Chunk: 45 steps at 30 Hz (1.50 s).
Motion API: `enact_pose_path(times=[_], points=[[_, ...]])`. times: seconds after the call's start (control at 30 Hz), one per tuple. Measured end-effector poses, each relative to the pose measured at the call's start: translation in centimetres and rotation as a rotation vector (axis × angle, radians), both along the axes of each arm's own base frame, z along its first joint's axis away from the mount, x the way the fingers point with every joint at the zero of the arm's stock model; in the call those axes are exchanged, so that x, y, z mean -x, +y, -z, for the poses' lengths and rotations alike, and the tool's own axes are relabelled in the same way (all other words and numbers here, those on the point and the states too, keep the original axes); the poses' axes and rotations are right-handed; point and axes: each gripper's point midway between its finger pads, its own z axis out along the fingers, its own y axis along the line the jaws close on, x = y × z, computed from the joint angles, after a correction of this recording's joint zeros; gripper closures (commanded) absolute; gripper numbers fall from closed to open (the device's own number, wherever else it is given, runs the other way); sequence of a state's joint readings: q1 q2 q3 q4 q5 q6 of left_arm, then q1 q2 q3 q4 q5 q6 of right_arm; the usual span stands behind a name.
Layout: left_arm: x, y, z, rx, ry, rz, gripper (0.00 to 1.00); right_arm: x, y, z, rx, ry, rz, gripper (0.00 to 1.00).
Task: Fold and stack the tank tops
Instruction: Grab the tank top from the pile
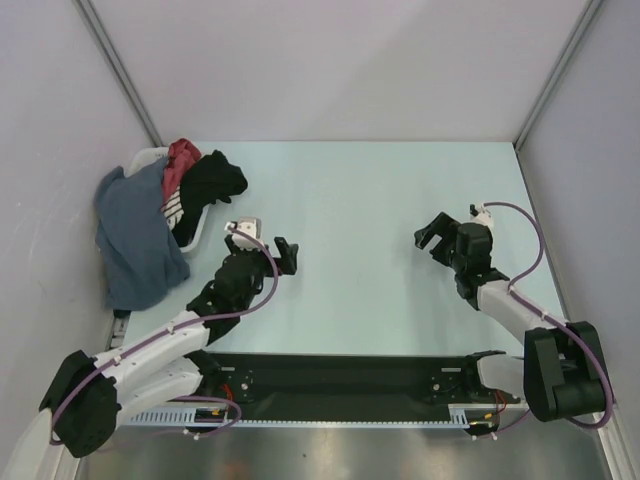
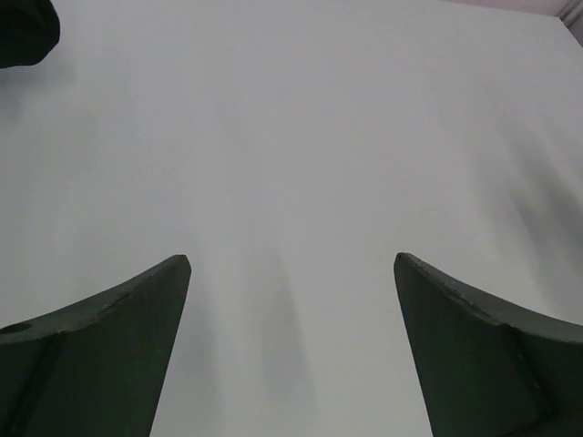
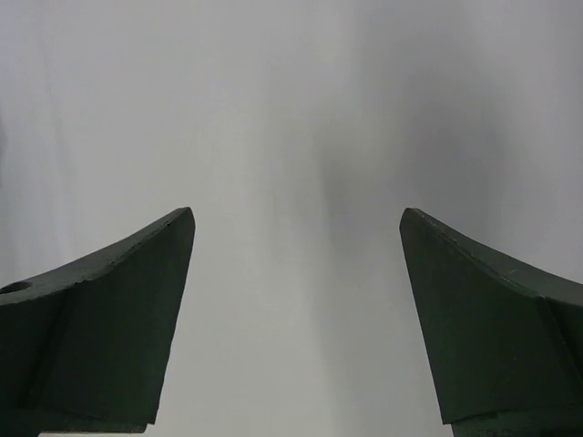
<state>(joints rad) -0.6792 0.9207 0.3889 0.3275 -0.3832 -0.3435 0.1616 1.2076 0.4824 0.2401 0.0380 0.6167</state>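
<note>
we're looking down on the pale counter (image 1: 370, 200) and nothing is being folded yet. both tank tops are bunched at the far left in a white basket (image 1: 146, 154). the blue-grey tank top (image 1: 135, 235) is spilling over the basket's near rim and hanging down toward the counter's left edge. the red tank top (image 1: 182, 160) is peeking out crumpled at the back, and a black garment (image 1: 212, 182) with some white striping is lying partly across the pile beside it. the left hand (image 1: 285, 256) is hovering well above bare counter just right of the basket, jaws spread wide and carrying nothing. its wrist view is showing two dark fingers (image 2: 109, 355) well apart, with plain surface between them and a dark scrap of cloth in the top left corner, most likely that black garment. the right hand (image 1: 430, 235) is sitting well apart on the far side, also gaping and empty, its camera showing only blank counter. the open middle looks like the workspace being kept for spreading and folding, and the arms are flanking it. by my reading the task is at its very start, and the left hand is the nearer one to reach into the pile. the draped blue-grey top looks the easiest to grab, though the black piece might drag along with it.
</note>
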Motion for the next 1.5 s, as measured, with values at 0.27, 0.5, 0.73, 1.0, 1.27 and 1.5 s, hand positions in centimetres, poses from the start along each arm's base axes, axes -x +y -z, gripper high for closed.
enact_pose_path(times=[0.27, 0.5, 0.73, 1.0, 1.27, 1.5], points=[[-2.6, 4.9, -0.1, 0.074, 0.175, -0.244, 0.0, 0.8, 0.1, -1.3, -0.004, -0.061, -0.007, 0.05], [-3.4, 19.6, -5.4, 0.264, 0.172, -0.747, 0.0, 1.3, 2.1, -2.2, 0.016, -0.099, -0.069, 0.06], [-4.3, 27.3, -7.4, 0.297, 0.232, -1.044, 0.0, 1.3, 2.3, -2.2, 0.016, -0.102, -0.074, 0.05], [-5.4, 31.4, 0.3, 0.253, 0.495, -1.207, 0.46, 1.4, 2.4, -2.2, 0.019, -0.102, -0.079, 0.05], [-5.7, 31.2, -1.0, 0.24, 0.516, -1.164, 1.0, 1.4, 2.4, -2.2, 0.026, -0.104, -0.082, 0.05], [0.9, 26.4, -17.3, 0.41, -0.005, -0.94, 1.0, 1.4, 2.6, -2.2, 0.033, -0.103, -0.092, 0.06]])
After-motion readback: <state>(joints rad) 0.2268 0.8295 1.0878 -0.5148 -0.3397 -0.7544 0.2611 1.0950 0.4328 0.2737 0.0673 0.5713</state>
